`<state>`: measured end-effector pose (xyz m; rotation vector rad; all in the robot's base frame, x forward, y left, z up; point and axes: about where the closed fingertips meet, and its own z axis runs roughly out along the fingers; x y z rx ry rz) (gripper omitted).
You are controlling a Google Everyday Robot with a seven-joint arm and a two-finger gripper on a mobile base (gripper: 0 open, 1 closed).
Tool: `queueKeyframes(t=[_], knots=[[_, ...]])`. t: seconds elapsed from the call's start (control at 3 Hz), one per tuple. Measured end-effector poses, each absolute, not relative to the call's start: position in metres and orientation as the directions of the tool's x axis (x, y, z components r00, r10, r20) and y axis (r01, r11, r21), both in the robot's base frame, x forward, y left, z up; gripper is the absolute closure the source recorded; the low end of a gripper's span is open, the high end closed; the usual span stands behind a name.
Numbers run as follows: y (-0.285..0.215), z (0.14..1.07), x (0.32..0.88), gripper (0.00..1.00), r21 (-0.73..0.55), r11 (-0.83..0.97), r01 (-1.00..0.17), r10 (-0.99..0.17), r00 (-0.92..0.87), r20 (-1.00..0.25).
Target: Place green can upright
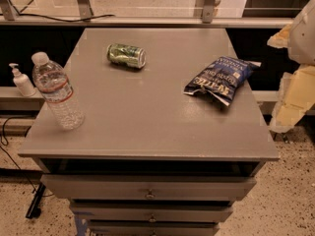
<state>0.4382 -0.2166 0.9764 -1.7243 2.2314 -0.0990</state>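
The green can [126, 55] lies on its side on the grey cabinet top [147, 122], at the back left, with its silver end facing right. My gripper [294, 82] shows as pale cream and white shapes at the right edge of the view, beyond the cabinet's right side. It is far from the can and touches nothing on the top.
A clear water bottle [56, 92] with a red-striped label stands near the front left edge. A blue chip bag [220, 79] lies at the right. A white pump bottle [21, 80] stands on a ledge at the left. Drawers [147, 193] sit below the top.
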Motion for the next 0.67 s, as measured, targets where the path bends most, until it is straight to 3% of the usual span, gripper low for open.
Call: queueKeyframes(t=[0.67], knots=[[-0.211,0.982,0.453,0.00,-0.263,0.274,-0.925,-0.948,-0.214,-0.233]])
